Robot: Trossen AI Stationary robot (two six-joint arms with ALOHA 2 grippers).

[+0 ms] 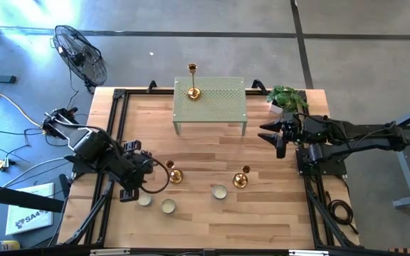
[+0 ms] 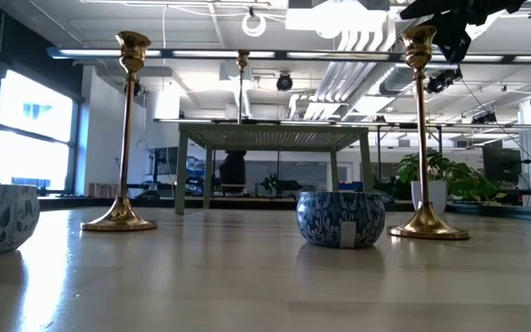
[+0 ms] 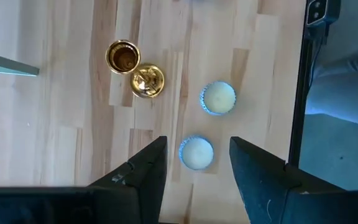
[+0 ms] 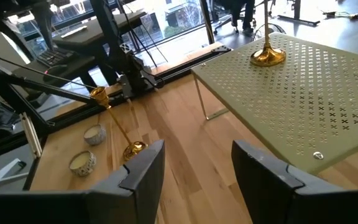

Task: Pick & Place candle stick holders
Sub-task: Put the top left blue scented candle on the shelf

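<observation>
Three gold candlesticks stand upright on their round bases. One [image 1: 193, 91] is on the green perforated stand [image 1: 223, 107] at the far middle. One [image 1: 174, 174] is on the wood at near left, and one [image 1: 241, 179] at near middle right. My left gripper [image 3: 194, 146] is open and empty, pointing down over a small candle tin [image 3: 196, 152]; the near-left candlestick [image 3: 137, 70] lies beyond its fingers. My right gripper [image 1: 270, 135] is open and empty at the table's right side, level with the stand's near edge; its wrist view shows the stand's candlestick [image 4: 267, 55].
Three blue-and-white candle tins sit near the front: two at near left [image 1: 144, 200] [image 1: 168, 206] and one at near middle [image 1: 219, 192]. A potted plant [image 1: 287, 98] stands at the far right. A black frame rail [image 1: 116, 128] runs along the table's left side.
</observation>
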